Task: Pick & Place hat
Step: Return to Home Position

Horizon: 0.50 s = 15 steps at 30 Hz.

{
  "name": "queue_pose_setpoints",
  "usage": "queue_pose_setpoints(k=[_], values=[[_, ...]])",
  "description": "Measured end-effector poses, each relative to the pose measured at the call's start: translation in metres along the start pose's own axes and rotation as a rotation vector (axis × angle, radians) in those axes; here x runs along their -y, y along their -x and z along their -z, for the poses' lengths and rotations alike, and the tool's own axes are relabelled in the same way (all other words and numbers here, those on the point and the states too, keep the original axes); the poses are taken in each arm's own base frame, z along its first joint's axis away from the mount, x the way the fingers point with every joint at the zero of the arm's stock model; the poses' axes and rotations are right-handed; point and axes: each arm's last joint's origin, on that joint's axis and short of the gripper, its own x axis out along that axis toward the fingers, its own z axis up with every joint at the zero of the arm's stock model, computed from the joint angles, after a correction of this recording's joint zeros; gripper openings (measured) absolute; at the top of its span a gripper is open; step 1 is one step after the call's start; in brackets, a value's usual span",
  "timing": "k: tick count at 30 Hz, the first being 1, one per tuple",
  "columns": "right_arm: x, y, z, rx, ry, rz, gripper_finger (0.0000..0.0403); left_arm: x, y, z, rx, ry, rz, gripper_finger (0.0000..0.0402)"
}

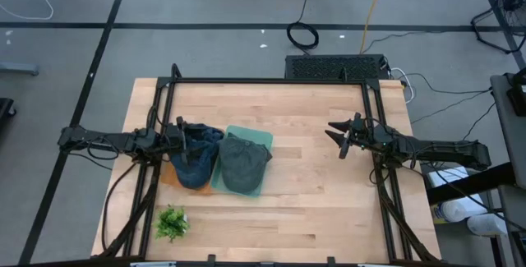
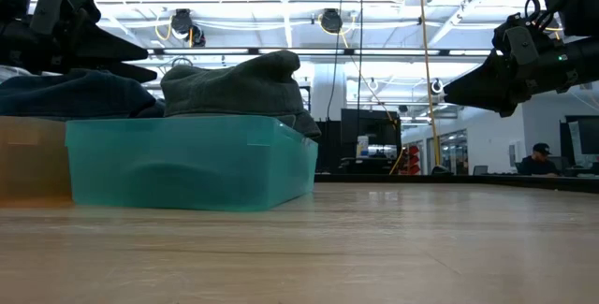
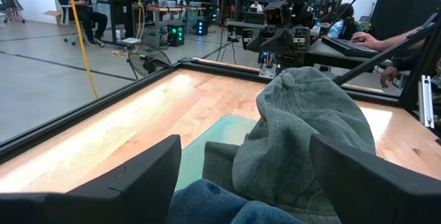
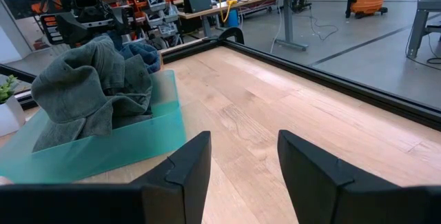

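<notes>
Grey cap [image 1: 243, 167] heaped in green bin [image 1: 260, 138], blue cap [image 1: 196, 157] alongside, plant [image 1: 172, 223] near, left end effector [image 1: 182, 138] wide, right end effector [image 1: 334, 140] part open

Both arms are slim, jointed and matte black, the left arm [image 1: 107, 141] at the frame's left, the right arm [image 1: 440, 148] at its right, with thin black cables [image 1: 115, 197] alongside; the left gripper [image 3: 244, 145] and right gripper [image 4: 242, 138] carry broad, wedge-shaped black fingers [image 4: 176, 176]

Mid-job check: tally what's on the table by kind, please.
Bins: 2, the green bin and the orange bin.
Caps: 2 visible, the grey cap and the blue cap.
Plants: 1, the small plant.
Total: 5.
</notes>
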Motion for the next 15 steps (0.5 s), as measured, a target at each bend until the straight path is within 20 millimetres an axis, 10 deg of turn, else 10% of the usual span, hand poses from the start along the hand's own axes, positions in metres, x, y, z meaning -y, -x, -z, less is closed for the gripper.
queue_pose_setpoints(k=[15], values=[[0.0000, 0.0000, 0.0000, 0.000, 0.000, 0.000, 0.0155, 0.0000, 0.0000, 0.0001, 0.000, 0.000, 0.000, 0.0316]])
